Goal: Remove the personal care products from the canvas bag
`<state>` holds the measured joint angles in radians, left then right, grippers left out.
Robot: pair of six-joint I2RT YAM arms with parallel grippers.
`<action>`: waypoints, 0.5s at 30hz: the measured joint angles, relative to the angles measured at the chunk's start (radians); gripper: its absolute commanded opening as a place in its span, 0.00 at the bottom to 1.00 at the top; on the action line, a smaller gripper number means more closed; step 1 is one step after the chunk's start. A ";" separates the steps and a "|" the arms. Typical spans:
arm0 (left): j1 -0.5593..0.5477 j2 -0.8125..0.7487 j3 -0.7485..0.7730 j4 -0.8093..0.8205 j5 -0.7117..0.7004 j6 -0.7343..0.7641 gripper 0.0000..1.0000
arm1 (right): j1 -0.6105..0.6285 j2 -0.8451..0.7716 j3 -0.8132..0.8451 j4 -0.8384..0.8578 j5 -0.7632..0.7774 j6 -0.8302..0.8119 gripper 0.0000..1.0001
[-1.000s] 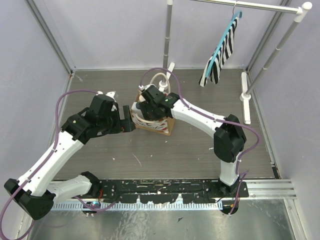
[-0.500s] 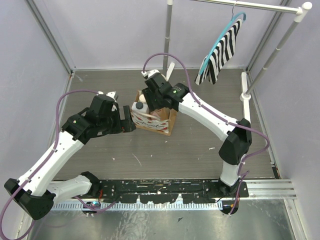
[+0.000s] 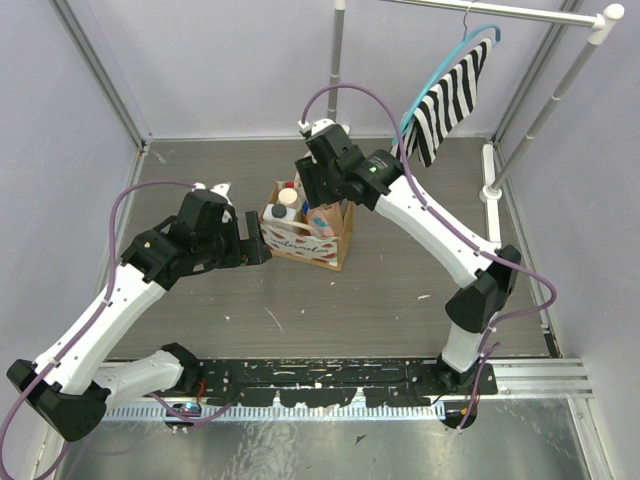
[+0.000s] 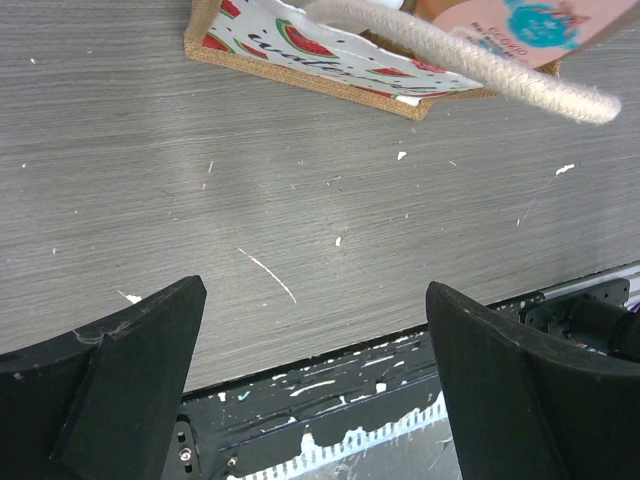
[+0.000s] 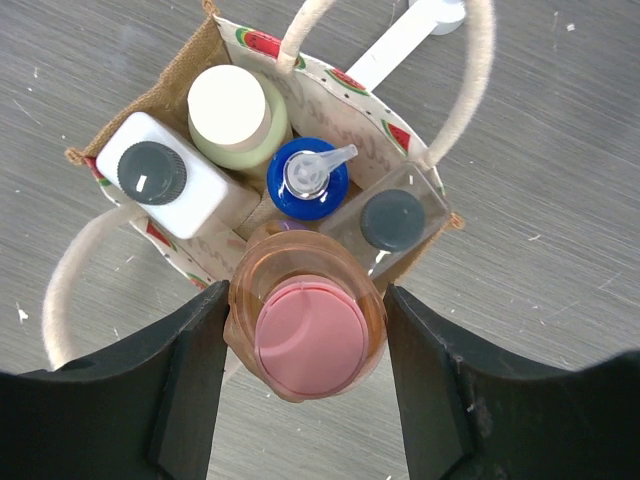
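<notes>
The canvas bag (image 3: pixel 300 240) stands mid-table, its watermelon-print side (image 4: pixel 300 40) and one loop handle (image 4: pixel 470 60) in the left wrist view. My right gripper (image 5: pixel 305 340) is shut on the translucent orange bottle with pink cap (image 5: pixel 308 335), held above the bag's opening; its labelled body (image 3: pixel 320 215) shows from above. Inside the bag (image 5: pixel 190 70) stand a white squarish bottle with black cap (image 5: pixel 165 180), a cream-capped bottle (image 5: pixel 230 108), a blue pump bottle (image 5: pixel 308 178) and a clear dark-capped one (image 5: pixel 392 220). My left gripper (image 3: pixel 262 242) is open and empty beside the bag's left side.
A black-and-white striped cloth (image 3: pixel 448 100) hangs on a teal hanger from the rack rail (image 3: pixel 500 12) at the back right. The rack's white foot (image 3: pixel 490 170) lies on the table there. A black base plate (image 3: pixel 340 375) runs along the near edge.
My right gripper closed on the orange bottle inside the bag and lifted it up and back, out of the opening. The left arm has stayed still.
</notes>
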<state>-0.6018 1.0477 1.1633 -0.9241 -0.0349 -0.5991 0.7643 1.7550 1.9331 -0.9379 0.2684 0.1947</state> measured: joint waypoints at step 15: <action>0.000 0.031 -0.004 0.005 0.032 0.002 0.99 | -0.127 -0.238 -0.077 -0.079 0.064 -0.005 0.26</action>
<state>-0.6018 1.0786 1.1595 -0.9192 -0.0032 -0.5976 0.6369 1.5166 1.8561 -1.0168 0.3328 0.1894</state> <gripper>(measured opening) 0.992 0.634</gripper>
